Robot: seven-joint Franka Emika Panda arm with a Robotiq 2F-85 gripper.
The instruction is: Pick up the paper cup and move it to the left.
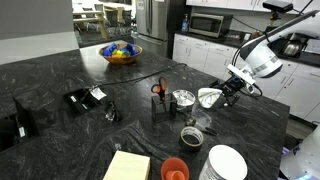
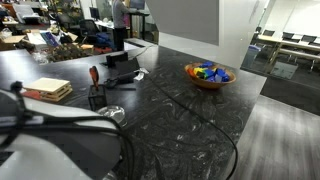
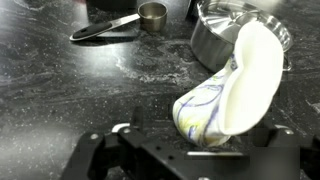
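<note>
White arm (image 1: 262, 55) stoops, end effector (image 1: 234, 89) spread around tilted paper cup (image 3: 228, 92).

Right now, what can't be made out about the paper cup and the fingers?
- Wrist view: the bottom edge cuts off the gripper, so whether its fingers touch the paper cup is unclear.
- Exterior view: the cup is too small to tell whether the fingers touch it.
- Exterior view: the blurred arm in front hides the cup entirely.
</note>
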